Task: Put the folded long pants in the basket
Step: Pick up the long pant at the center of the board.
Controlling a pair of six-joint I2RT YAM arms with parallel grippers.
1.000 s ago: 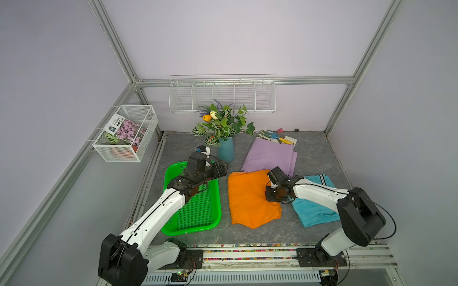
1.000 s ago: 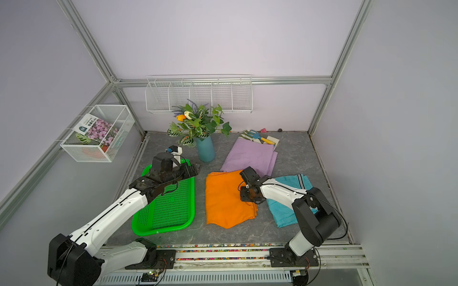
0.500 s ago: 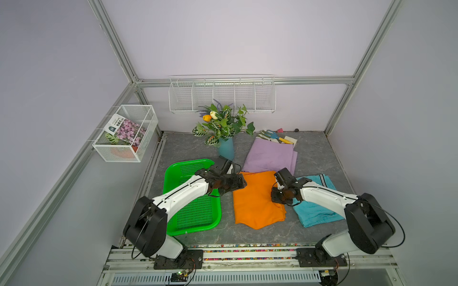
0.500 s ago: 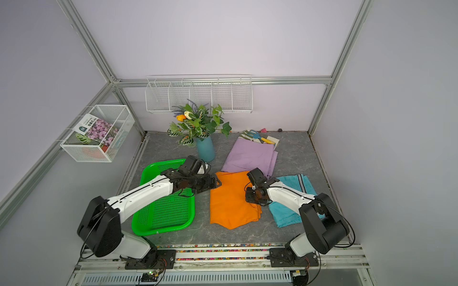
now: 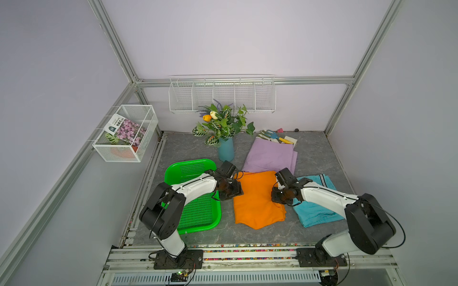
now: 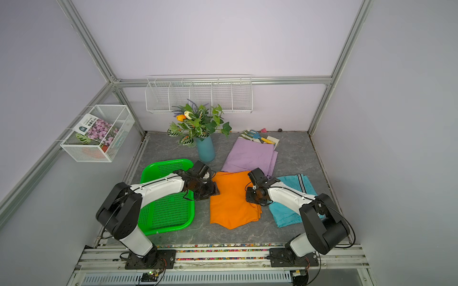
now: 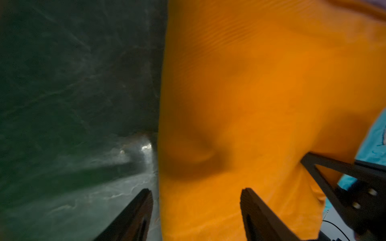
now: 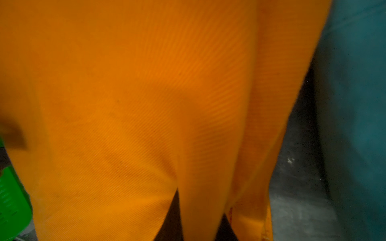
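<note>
The left gripper point(image 7: 195, 191) has its jaws apart, and the long left edge of the folded orange cloth pants point(image 7: 261, 94) runs into the gap between them. That wrist view is smeared, so I cannot tell whether one finger is already under the fabric. The right gripper point(image 8: 200, 208) is closed tight, with a raised fold of the same orange cloth pinched between its dark fingers.

In both top views the two grippers face each other across the pants at around mid-length. The left gripper point(image 5: 235, 192) is at the edge nearest the basket and the right gripper point(image 5: 278, 198) is at the opposite edge. The pants lie on the grey marbled tabletop point(image 5: 247, 235), and their long axis runs from the front rail toward the back wall. This is parallel to the long side of the bright green shallow plastic mesh basket point(image 5: 190, 162), which sits just to the robot's left across a narrow strip of table.

None of the pants is in the basket yet. The folded lilac cloth pants point(image 5: 269, 154) lie behind the orange pair, and the folded teal cloth pants point(image 5: 319, 210) lie to the right, partly under the right arm.

The coming move looks like the left gripper closing on its edge of the pants. The left arm is nearer the basket.
</note>
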